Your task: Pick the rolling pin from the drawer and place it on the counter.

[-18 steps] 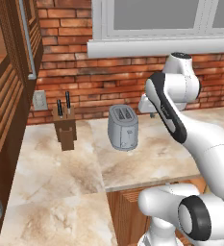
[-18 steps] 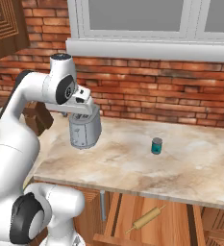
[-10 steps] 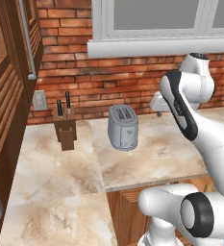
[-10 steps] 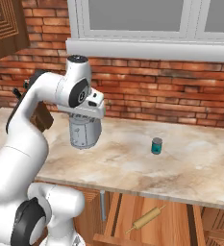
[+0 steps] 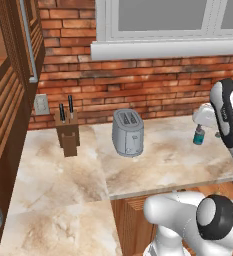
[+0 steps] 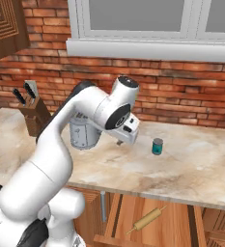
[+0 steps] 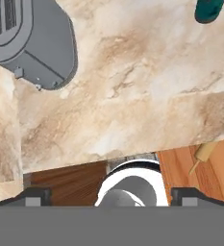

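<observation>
I am in the reaching step: nothing is picked up yet. My claw (image 6: pixel 119 142) hangs above the tabletop (image 6: pixel 191 169), over its middle stretch and short of the front edge, between the toaster (image 6: pixel 83 135) and the small teal can (image 6: pixel 157 146). In the hand view the two finger tips (image 7: pixel 36 196) stand far apart at the bottom, so the claw is wide and carries nothing.

The rolling pin (image 6: pixel 147 218) lies in the open drawer (image 6: pixel 133 212) below the front edge of the tabletop, flat on the drawer floor and slanted, with one thin handle pointing toward the tabletop edge. In the hand view one end of the rolling pin (image 7: pixel 204 153) peeks out just past the tabletop's front edge, on the drawer floor (image 7: pixel 190 173).

As I judge it, the next move calls for carrying the claw forward past the front edge, then down into the drawer, and turning the wrist so the fingers straddle the pin across its thick middle rather than a handle. The tabletop's overhang sits close above the drawer, so I should clear the edge before going down. A knife block (image 5: pixel 68 131) stands near the back left corner, well apart from my path.
</observation>
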